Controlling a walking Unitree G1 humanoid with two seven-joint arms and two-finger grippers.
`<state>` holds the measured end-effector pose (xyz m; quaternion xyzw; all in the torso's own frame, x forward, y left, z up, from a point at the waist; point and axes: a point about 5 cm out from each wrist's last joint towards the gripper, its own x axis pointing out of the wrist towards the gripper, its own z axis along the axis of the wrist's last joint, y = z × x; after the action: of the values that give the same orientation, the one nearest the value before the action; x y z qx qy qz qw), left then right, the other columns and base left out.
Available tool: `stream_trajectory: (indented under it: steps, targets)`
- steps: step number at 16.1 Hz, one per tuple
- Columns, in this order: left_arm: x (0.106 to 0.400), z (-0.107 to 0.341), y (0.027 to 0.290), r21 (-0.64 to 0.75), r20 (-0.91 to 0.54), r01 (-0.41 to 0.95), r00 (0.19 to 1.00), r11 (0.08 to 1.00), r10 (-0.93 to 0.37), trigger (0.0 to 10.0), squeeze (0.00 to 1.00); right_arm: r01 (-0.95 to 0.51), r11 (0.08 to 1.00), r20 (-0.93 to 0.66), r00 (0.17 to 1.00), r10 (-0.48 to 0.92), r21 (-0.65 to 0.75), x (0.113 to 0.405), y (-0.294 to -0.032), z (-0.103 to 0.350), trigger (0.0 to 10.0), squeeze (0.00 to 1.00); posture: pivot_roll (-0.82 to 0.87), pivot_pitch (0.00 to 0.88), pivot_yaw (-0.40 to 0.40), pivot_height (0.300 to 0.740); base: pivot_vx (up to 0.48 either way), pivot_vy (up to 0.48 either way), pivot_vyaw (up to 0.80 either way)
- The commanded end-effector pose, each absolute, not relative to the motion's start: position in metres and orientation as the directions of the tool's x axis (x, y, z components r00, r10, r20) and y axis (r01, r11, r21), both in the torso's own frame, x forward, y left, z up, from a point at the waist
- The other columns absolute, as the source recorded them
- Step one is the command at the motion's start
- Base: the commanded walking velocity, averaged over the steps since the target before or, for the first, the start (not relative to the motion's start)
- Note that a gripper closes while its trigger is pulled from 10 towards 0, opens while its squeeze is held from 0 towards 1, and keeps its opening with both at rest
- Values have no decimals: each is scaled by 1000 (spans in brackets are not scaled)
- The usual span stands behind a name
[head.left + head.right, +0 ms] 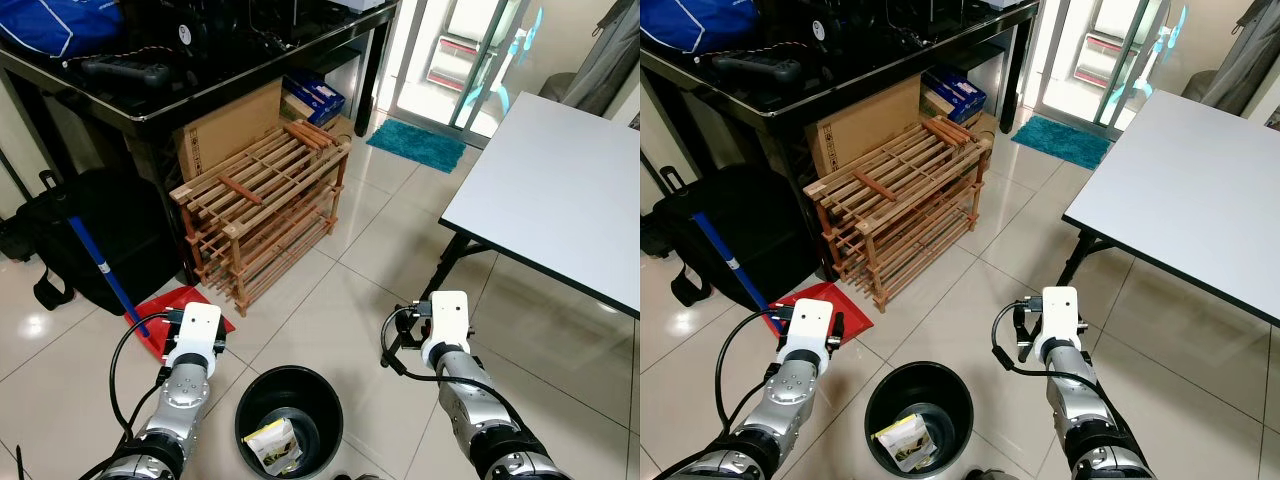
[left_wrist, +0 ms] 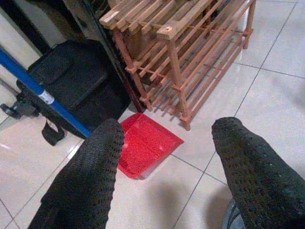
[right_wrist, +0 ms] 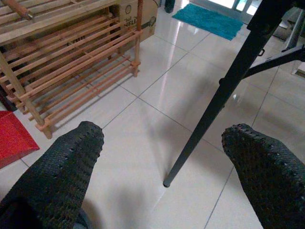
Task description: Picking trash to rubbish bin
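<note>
a black rubbish bin [image 1: 288, 418] is seen on the tiled floor [image 1: 340, 300] between the two arms, close below the head camera. a crumpled snack wrapper [image 1: 271, 445] lies inside it, at the bottom. the task's thing is thus judged to be already in the bin.

left tool [image 2: 164, 157]: spread wide, nothing between the fingers [image 2: 90, 176]. it is held above the floor beside the bin, toward a red dustpan [image 2: 143, 145]. right tool [image 3: 159, 164]: likewise spread and empty, held over bare tile on the bin's other side.

handling, judged: the wrapper appears light, thin and soft, probably slick; a pinch on a raised crease or folded edge would be preferred, since a flat face may slip.

view differences: the bin's contents are shown by the eye views. the wrist views give the finger gaps directly. in the left wrist view a blue broom handle [image 2: 40, 93] and a black bag [image 2: 71, 81] by the wooden rack [image 2: 186, 57] are shown close up; in the right wrist view, a dark table leg [image 3: 224, 90] and a teal mat [image 3: 209, 19].
</note>
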<state>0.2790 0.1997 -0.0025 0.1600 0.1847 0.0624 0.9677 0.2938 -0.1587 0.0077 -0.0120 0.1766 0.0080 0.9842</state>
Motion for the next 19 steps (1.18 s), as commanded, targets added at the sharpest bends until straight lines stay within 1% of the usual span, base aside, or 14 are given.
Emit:
stream_trajectory:
  steps: [1, 7, 11, 17, 19]
  targets:
    - [284, 2, 194, 342, -313, -57, 934, 938, 171, 10000, 0, -10, 1000, -339, 941, 3, -18, 297, -161, 10, 10000, 0, 12, 0, -90, 740, 0, 0, 0]
    - [288, 5, 192, 333, -307, -65, 936, 941, 173, 10000, 0, 9, 1000, -330, 944, -9, -3, 300, -163, 13, 10000, 0, 7, 18, -87, 740, 0, -255, 0]
    - [288, 5, 191, 334, -307, -61, 936, 941, 170, 10000, 0, -3, 1000, -336, 942, 3, 1, 300, -162, 12, 10000, 0, 5, 23, -85, 740, 0, -241, -742]
    - [288, 4, 188, 333, -308, -46, 939, 942, 154, 10000, 0, 3, 1000, -331, 944, -3, -2, 299, -162, 11, 10000, 0, 4, 28, -85, 740, 0, -241, 0]
    - [288, 4, 187, 331, -308, -43, 939, 943, 151, 10000, 0, 3, 1000, -334, 942, -3, 0, 298, -163, 11, 10000, 0, 4, 30, -86, 740, 0, 0, 0]
